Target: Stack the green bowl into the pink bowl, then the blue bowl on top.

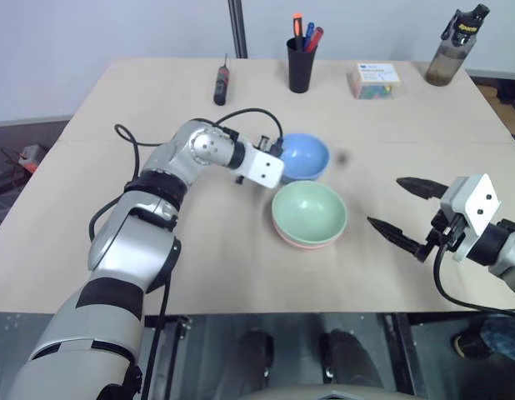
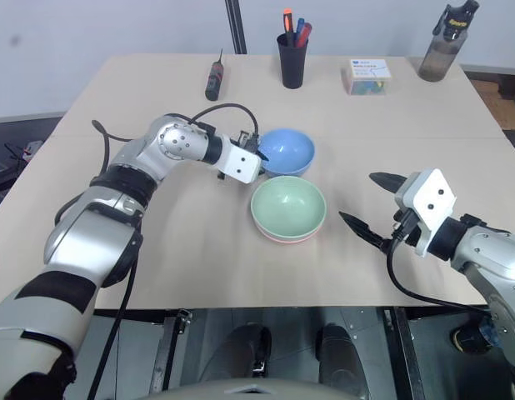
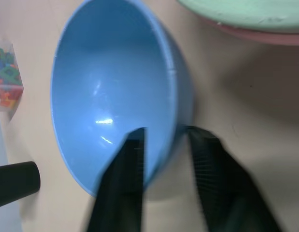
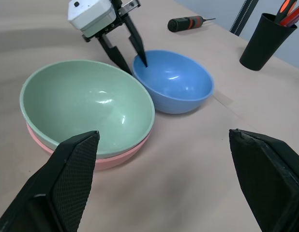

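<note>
The green bowl (image 1: 309, 210) sits nested inside the pink bowl (image 1: 307, 244) near the middle of the table; only the pink rim shows beneath it. Just behind this stack stands the blue bowl (image 1: 307, 155). My left gripper (image 3: 164, 133) is closing on the blue bowl's near-left rim, one finger inside the bowl and one outside. From the right wrist view the same gripper (image 4: 135, 60) shows at the rim of the blue bowl (image 4: 176, 82). My right gripper (image 1: 384, 201) hovers open to the right of the stack, with nothing between its fingers.
Along the table's far edge stand a black pen cup (image 1: 300, 65), a screwdriver (image 1: 221, 85), a small box of coloured bits (image 1: 375, 81) and a dark bottle (image 1: 454, 50). Bare tabletop (image 1: 216, 250) lies in front of and left of the bowls.
</note>
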{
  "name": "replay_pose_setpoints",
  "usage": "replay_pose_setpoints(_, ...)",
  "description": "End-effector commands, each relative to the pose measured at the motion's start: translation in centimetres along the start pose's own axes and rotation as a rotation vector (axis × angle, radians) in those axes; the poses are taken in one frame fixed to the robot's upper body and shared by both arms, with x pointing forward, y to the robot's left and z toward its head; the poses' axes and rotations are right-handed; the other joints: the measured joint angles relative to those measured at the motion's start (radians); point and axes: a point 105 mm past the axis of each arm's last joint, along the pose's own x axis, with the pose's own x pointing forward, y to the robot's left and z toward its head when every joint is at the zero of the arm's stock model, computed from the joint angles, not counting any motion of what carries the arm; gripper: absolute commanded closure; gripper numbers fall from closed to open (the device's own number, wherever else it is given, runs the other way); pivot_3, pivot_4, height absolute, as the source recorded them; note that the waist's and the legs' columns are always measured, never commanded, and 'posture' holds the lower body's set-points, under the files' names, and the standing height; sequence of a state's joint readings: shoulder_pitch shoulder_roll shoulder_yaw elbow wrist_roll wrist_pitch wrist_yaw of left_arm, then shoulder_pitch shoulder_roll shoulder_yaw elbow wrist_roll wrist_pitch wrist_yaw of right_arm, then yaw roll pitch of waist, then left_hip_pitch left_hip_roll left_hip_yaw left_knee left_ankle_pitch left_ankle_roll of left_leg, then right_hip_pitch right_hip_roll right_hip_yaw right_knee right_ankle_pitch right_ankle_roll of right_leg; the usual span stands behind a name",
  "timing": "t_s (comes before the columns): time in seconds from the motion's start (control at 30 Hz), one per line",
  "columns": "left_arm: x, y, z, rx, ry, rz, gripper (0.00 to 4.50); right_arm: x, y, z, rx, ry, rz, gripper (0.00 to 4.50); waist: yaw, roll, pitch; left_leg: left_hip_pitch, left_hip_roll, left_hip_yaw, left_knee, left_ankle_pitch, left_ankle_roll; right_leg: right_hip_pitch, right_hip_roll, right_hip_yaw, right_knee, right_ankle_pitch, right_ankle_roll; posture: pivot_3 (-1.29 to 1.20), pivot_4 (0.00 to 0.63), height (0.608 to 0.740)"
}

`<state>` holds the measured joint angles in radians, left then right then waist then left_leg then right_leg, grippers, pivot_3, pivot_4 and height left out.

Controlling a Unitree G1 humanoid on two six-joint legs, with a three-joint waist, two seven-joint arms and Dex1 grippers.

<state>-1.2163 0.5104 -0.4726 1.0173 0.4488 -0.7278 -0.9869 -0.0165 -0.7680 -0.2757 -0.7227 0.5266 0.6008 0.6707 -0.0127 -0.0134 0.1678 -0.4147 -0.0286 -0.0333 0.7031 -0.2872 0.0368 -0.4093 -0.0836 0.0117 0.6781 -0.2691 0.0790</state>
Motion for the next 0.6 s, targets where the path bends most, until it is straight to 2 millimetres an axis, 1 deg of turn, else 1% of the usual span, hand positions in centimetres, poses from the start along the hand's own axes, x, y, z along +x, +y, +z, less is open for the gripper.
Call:
replay_pose_setpoints(0.03, -0.8, 1.6, 0.8, 0.034, -0.029, 0.059, 4.4, 0.1, -0.1, 0.7, -0.042, -0.022, 0.004, 0.0, 0.0, 0.0, 0.0, 0.0, 0.0, 0.0, 0.0, 0.0, 0.0, 0.0, 0.0, 0.0, 0.0, 0.0, 0.0, 0.0, 0.15, 0.74)
replay_pose_setpoints(0.1, -1.3, 1.8, 0.9, 0.037, -0.046, 0.068, 4.4, 0.1, -0.2, 0.7, -0.044, -0.024, 0.006, 0.0, 0.0, 0.0, 0.0, 0.0, 0.0, 0.0, 0.0, 0.0, 0.0, 0.0, 0.0, 0.0, 0.0, 0.0, 0.0, 0.0, 0.15, 0.74)
replay_pose_setpoints(0.2, -3.1, 2.2, 1.4, 0.051, -0.093, 0.093, 4.4, 0.1, -0.3, 0.5, -0.046, -0.022, 0.005, 0.0, -0.002, 0.0, 0.0, 0.0, 0.0, 0.0, 0.0, 0.0, 0.0, 0.0, 0.0, 0.0, 0.0, 0.0, 0.0, 0.0, 0.15, 0.74)
replay_pose_setpoints(0.3, -4.8, 2.1, 2.9, 0.047, -0.189, 0.093, 4.4, -0.1, -0.5, 0.3, -0.046, -0.019, 0.0, 0.0, -0.004, 0.0, 0.0, 0.0, 0.001, 0.0, 0.0, 0.0, 0.0, 0.0, 0.0, 0.0, 0.0, 0.0, 0.0, 0.0, 0.15, 0.74)
replay_pose_setpoints(0.4, -6.8, 1.0, 5.1, 0.039, -0.285, 0.028, 4.4, -1.0, -0.7, 0.4, -0.024, -0.028, -0.001, 0.0, -0.003, 0.0, 0.0, 0.0, 0.004, 0.0, 0.0, 0.0, 0.0, 0.0, 0.0, 0.001, 0.0, 0.0, 0.0, 0.0, 0.15, 0.74)
replay_pose_setpoints(0.5, -8.2, 0.2, 7.0, 0.035, -0.361, -0.021, 4.4, -2.2, -0.8, 0.4, -0.011, -0.042, 0.001, 0.0, 0.003, 0.0, 0.0, 0.0, 0.004, 0.0, 0.0, 0.0, 0.0, 0.0, 0.0, 0.0, 0.0, 0.0, 0.0, 0.0, 0.15, 0.74)
replay_pose_setpoints(0.6, -9.1, -0.2, 8.7, 0.037, -0.416, -0.07, 4.4, -4.5, -1.0, 0.1, 0.002, -0.04, 0.005, 0.0, 0.008, 0.0, 0.0, 0.001, 0.004, -0.001, 0.001, 0.0, 0.0, 0.001, 0.0, 0.0, 0.0, 0.0, 0.0, 0.0, 0.15, 0.74)
